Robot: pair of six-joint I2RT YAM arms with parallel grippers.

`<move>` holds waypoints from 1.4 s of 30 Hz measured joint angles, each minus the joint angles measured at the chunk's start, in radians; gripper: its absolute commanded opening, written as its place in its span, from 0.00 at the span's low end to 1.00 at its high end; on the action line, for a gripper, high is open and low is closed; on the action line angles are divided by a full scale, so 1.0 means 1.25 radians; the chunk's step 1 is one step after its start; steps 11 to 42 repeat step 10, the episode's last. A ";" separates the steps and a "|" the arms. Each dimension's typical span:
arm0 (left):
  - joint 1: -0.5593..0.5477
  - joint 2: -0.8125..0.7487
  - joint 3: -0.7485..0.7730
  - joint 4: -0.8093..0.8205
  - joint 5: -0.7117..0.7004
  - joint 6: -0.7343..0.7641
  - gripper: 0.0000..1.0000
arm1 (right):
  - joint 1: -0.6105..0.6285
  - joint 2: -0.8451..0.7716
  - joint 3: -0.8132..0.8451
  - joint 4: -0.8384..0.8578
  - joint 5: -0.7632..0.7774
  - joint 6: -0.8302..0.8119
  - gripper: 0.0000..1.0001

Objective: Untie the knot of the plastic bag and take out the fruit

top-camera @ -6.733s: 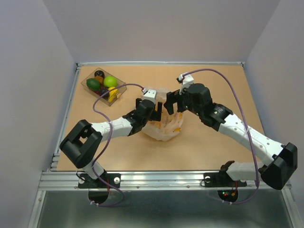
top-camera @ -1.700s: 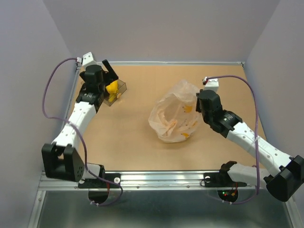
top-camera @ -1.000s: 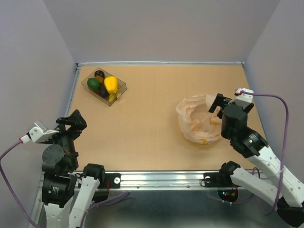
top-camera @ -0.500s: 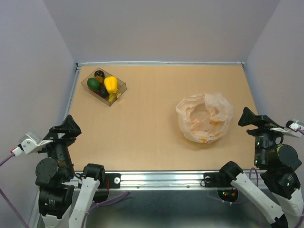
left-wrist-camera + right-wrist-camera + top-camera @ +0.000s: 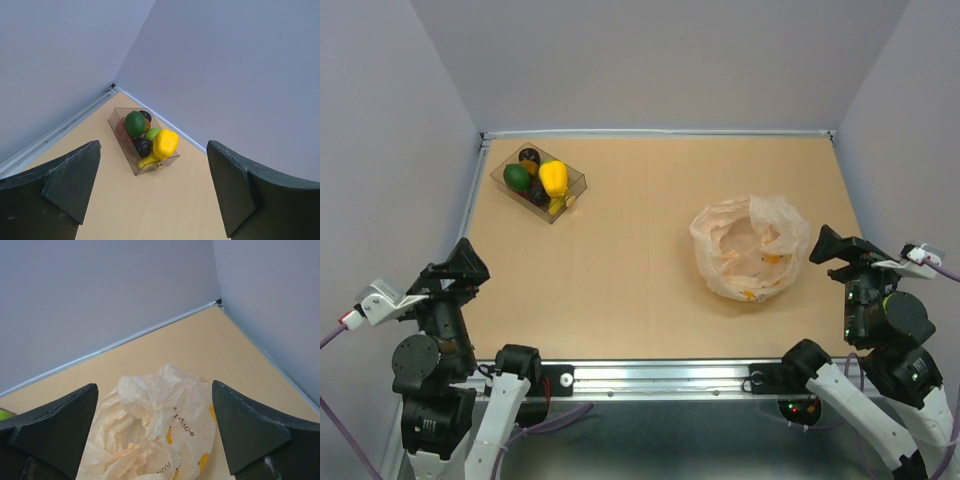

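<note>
Left claw (image 5: 460,268) and right claw (image 5: 835,250) are both spread wide and pinch nothing, each raised above its own near corner of the counter (image 5: 620,260). The bag (image 5: 750,250) lies crumpled on the counter's right half, its mouth gaping upward, near the right claw. The fruit (image 5: 553,178) sit heaped in a clear tray (image 5: 576,181) at the far left corner, well apart from the bag.
</note>
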 measured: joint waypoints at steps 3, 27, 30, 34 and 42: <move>0.000 0.000 -0.005 0.007 0.002 -0.005 0.99 | 0.000 0.023 0.000 0.000 -0.002 0.002 1.00; 0.000 0.000 -0.017 0.012 0.010 -0.012 0.99 | 0.000 0.037 -0.009 0.001 -0.016 0.012 1.00; 0.000 0.000 -0.017 0.012 0.010 -0.012 0.99 | 0.000 0.037 -0.009 0.001 -0.016 0.012 1.00; 0.000 0.000 -0.017 0.012 0.010 -0.012 0.99 | 0.000 0.037 -0.009 0.001 -0.016 0.012 1.00; 0.000 0.000 -0.017 0.012 0.010 -0.012 0.99 | 0.000 0.037 -0.009 0.001 -0.016 0.012 1.00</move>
